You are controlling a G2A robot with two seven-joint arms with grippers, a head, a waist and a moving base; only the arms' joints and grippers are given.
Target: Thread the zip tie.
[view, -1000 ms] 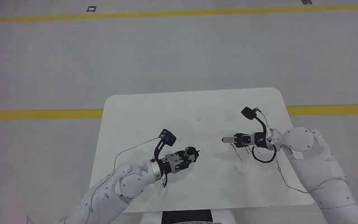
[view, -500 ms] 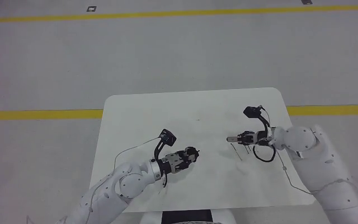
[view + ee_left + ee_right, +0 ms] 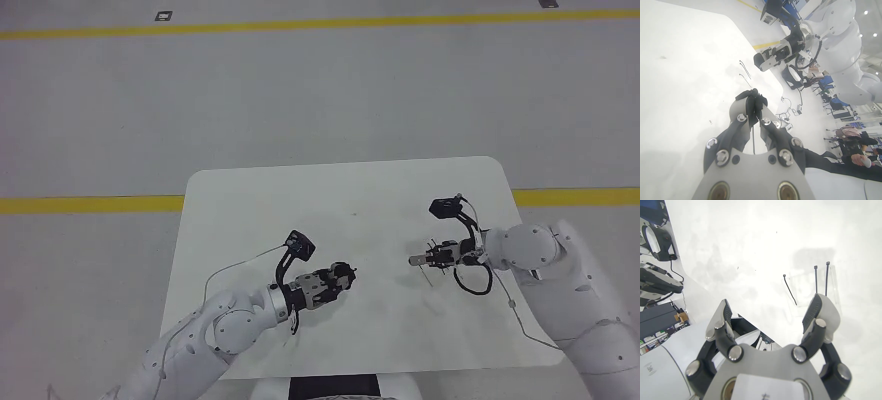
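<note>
**Operator:** State of the left end effector [image 3: 753, 98]?

**Technician:** Fingers together, clamped on a black zip tie [image 3: 754, 135]. It is positioned over the near part of the tabletop [image 3: 300, 200].

**Operator:** And the right end effector [image 3: 770, 308]?

**Technician:** Fingers apart. It hangs close over three loose zip ties [image 3: 790, 289] that lie side by side on the tabletop, well apart from the left end effector.

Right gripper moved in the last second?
Yes. In the top view the right gripper has moved slightly toward the near edge of the table.
</note>
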